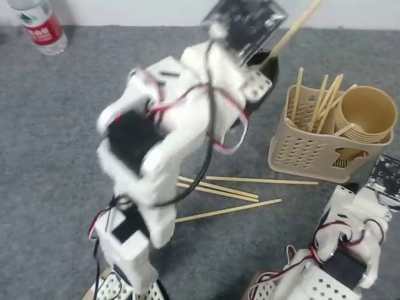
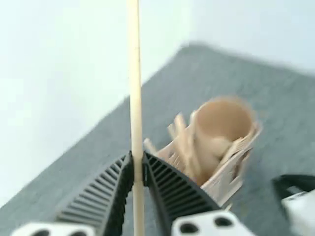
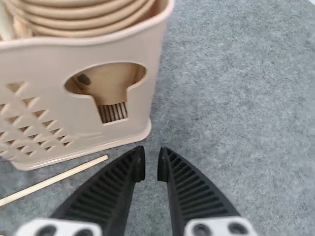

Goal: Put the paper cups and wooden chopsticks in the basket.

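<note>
The left gripper (image 2: 138,164) pinches a long pale wooden chopstick (image 2: 133,73) upright. Beyond its tips stands the beige perforated plastic basket (image 1: 306,153), which holds stacked tan paper cups (image 1: 369,112). The right gripper (image 3: 151,167), its jaws almost together and empty, sits just before the basket's wall, with a loose chopstick (image 3: 54,179) beside it.

The left gripper (image 1: 265,62) holds a pale wooden chopstick (image 1: 294,28) aloft near the beige perforated plastic basket (image 1: 312,153).
Loose chopsticks (image 1: 228,210) lie on grey carpet (image 1: 56,156).
</note>
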{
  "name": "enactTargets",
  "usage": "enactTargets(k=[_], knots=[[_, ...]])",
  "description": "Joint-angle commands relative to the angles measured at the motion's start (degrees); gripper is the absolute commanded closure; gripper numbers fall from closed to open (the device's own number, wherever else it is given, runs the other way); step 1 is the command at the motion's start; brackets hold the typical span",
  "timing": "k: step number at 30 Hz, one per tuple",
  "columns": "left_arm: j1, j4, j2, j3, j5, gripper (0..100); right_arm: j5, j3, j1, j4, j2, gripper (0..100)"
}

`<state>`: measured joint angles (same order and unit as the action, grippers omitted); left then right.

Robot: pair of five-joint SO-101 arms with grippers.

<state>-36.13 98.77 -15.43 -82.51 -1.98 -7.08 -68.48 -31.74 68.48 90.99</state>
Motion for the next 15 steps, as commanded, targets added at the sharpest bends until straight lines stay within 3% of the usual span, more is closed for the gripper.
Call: enactTargets(k=[1, 9, 15], knots=[[-6.2, 1.6, 7.4, -1.4, 5.2, 99, 0.1, 0.3, -1.9, -0.4, 0.0, 94.0], [-8.8, 2.1, 9.1, -4.6, 5.8, 99, 0.1, -1.8, -1.7, -0.9, 0.0, 94.0], [-8.7, 2.1, 22.4, 11.5, 5.5, 99, 0.1, -1.8, -1.7, -0.9, 0.0, 94.0]])
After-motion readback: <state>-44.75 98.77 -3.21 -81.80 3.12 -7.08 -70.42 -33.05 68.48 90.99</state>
